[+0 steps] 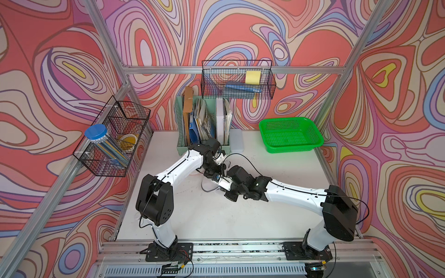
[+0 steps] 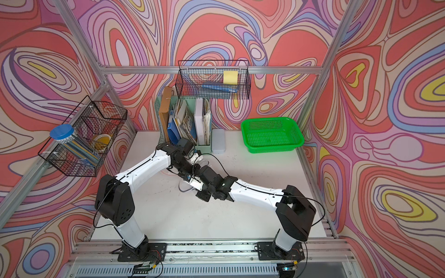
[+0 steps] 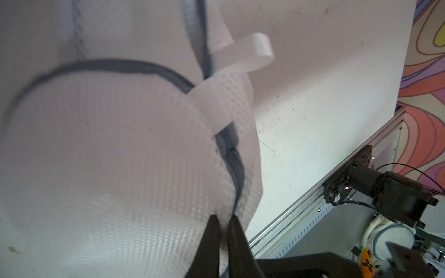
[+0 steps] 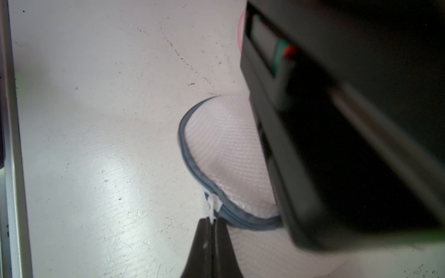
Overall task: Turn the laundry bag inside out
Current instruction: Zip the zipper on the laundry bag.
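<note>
My left tool (image 3: 222, 227) and right tool (image 4: 211, 222) both pinch the laundry bag (image 3: 108, 156) (gripping step, I reckon), so next I'd spread its mouth open.

Laundry bag (image 3: 115, 156): white mesh, grey zipper edging (image 3: 232, 154), white hang loop (image 3: 243, 55) at the seam; held up bunched and rounded over the white surface (image 3: 313, 101).

No legible text anywhere; print on papers (image 1: 203, 118) in file holder (image 1: 180, 125), 12 o'clock, too small to read.
</note>
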{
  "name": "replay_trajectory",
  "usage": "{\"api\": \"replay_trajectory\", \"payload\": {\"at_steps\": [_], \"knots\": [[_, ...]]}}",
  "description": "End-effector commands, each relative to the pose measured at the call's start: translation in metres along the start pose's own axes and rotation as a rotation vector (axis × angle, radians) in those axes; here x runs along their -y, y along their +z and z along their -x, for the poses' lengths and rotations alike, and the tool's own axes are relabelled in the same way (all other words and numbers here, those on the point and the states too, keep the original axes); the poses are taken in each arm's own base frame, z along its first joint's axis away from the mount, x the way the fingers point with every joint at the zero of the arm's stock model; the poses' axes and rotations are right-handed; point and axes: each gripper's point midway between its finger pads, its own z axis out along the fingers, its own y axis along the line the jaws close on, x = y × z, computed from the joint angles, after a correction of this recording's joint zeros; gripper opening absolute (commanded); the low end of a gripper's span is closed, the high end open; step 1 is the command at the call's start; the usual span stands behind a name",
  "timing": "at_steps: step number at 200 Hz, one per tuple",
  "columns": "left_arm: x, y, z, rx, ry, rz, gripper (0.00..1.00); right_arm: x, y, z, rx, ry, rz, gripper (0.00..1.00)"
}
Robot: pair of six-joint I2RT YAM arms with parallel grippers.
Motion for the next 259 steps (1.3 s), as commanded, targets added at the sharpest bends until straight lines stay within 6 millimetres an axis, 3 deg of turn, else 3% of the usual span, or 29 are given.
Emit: {"api": "replay_trajectory", "payload": {"at_steps": [1,49,88,156,190,216,259], "knots": [[-0.001,-0.005,0.003,-0.005,-0.013,0.027,0.00,0.002,-0.006,0.002,0.009,0.002,-0.007,0.00],[-0.002,-0.017,0.027,0.046,-0.138,-0.001,0.00,0.001,-0.016,0.001,0.012,-0.022,-0.007,0.00],[-0.024,-0.018,0.051,0.041,-0.386,-0.090,0.00,-0.011,-0.018,-0.013,-0.020,-0.023,0.048,0.00],[-0.056,-0.020,0.103,0.044,-0.544,-0.091,0.00,-0.048,-0.008,-0.031,-0.095,-0.097,0.121,0.00],[-0.062,-0.015,0.116,0.045,-0.579,-0.161,0.00,-0.048,-0.005,-0.026,-0.094,-0.077,0.120,0.00],[-0.052,-0.031,0.110,0.099,-0.495,-0.185,0.43,-0.032,-0.006,-0.006,-0.052,-0.030,0.081,0.00],[-0.039,-0.048,0.067,0.163,-0.362,-0.193,0.53,-0.014,-0.008,0.013,-0.012,0.010,0.077,0.00]]}}
